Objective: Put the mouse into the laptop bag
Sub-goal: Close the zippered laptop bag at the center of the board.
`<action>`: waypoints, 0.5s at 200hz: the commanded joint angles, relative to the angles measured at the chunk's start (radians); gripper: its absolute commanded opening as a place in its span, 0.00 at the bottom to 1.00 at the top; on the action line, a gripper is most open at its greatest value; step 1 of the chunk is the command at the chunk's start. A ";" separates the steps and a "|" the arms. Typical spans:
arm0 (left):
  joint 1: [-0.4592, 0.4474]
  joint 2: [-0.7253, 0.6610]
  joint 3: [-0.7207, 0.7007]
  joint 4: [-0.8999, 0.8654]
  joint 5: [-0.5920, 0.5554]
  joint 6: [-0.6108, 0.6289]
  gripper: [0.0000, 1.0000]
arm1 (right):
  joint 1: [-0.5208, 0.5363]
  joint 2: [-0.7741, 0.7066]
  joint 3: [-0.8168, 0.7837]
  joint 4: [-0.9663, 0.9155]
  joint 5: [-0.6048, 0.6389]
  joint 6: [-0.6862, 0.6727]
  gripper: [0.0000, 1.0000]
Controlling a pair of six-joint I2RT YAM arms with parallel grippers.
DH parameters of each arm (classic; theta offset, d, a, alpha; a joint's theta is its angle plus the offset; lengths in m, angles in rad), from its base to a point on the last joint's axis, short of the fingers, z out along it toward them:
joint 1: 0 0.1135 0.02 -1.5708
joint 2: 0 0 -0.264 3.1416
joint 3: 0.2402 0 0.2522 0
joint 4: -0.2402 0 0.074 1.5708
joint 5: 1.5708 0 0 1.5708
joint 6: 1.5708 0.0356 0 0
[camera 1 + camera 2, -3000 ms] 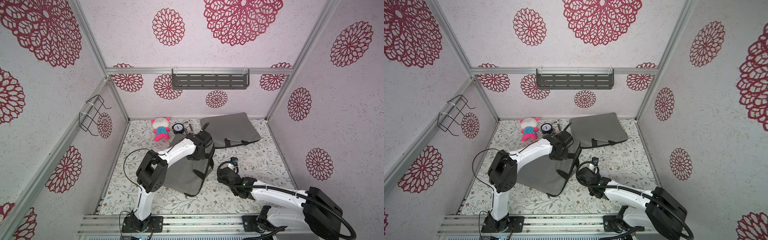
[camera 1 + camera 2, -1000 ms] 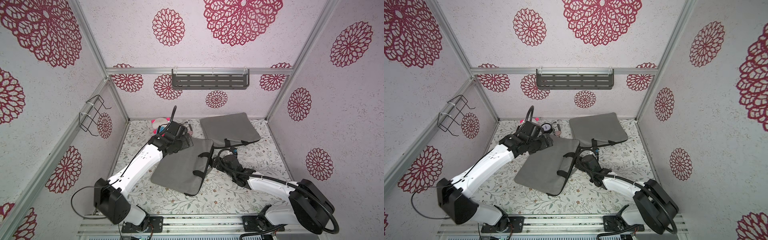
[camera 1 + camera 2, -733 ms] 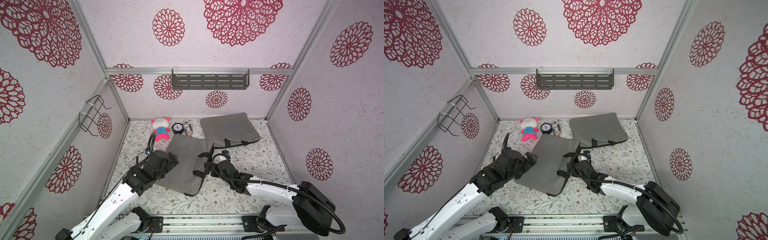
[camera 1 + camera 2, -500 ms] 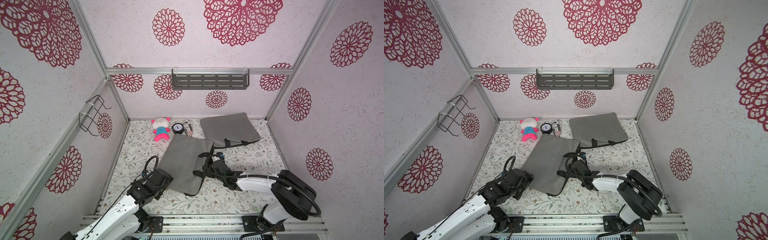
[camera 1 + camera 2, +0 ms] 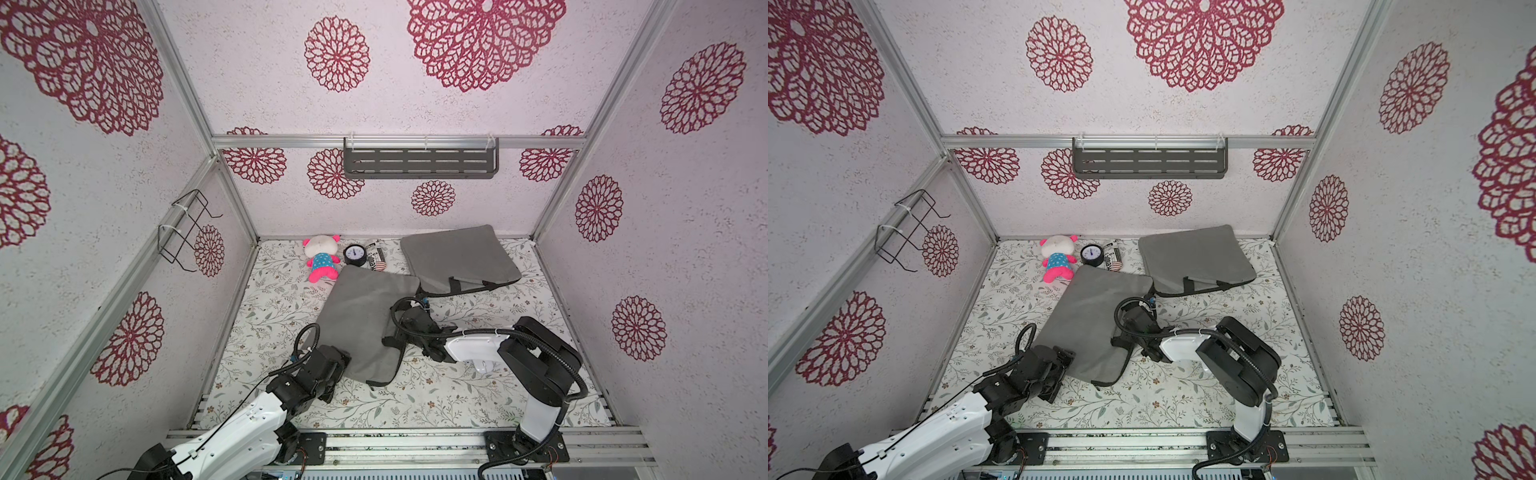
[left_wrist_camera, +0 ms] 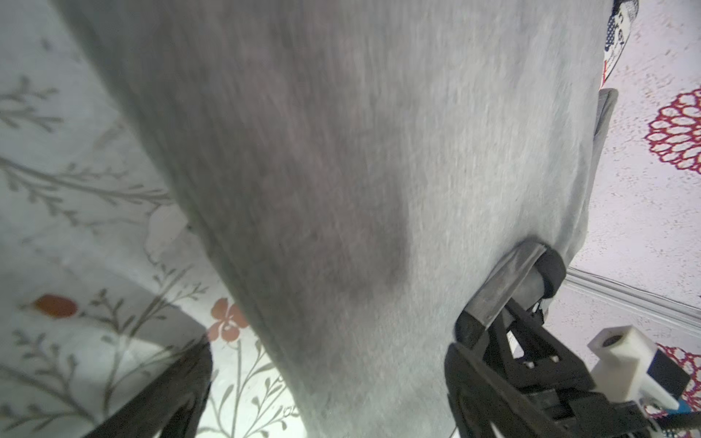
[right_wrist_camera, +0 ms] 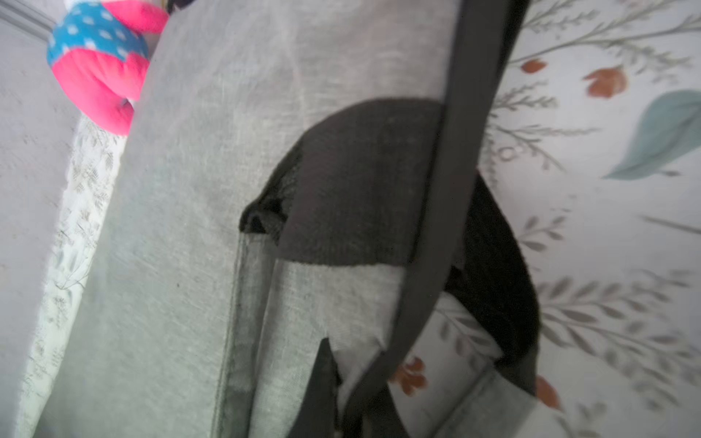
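Note:
A grey laptop bag (image 5: 365,316) (image 5: 1088,320) lies slanted in the middle of the floral mat, its black handles on the right edge. My right gripper (image 5: 394,341) (image 7: 341,394) sits at that edge, shut on the bag's black edge trim (image 7: 455,197), which runs down into the jaws. My left gripper (image 5: 337,362) (image 6: 341,341) is open at the bag's near left corner. Grey fabric (image 6: 341,170) lies between its fingers (image 6: 504,288). I cannot make out the mouse in any view.
A second grey bag (image 5: 457,257) lies at the back right. A pink and blue plush toy (image 5: 320,259), a small clock (image 5: 354,254) and a printed can (image 5: 376,261) line the back wall. A grey shelf (image 5: 419,162) and a wire rack (image 5: 187,232) hang on the walls.
My left arm has pulled back from the bag's far end to its near left corner and opened its gripper. The right gripper has slid in to the handle edge and shut.

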 commanded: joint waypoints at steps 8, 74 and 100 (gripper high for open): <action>-0.004 -0.001 -0.028 0.025 -0.018 -0.058 0.98 | 0.000 0.057 0.068 -0.076 -0.014 -0.010 0.00; -0.005 -0.184 0.020 -0.213 -0.136 -0.019 0.98 | 0.102 -0.142 0.028 -0.278 0.212 -0.041 0.71; -0.003 -0.222 0.035 -0.247 -0.170 0.038 0.98 | 0.224 -0.289 -0.048 -0.334 0.328 -0.028 0.87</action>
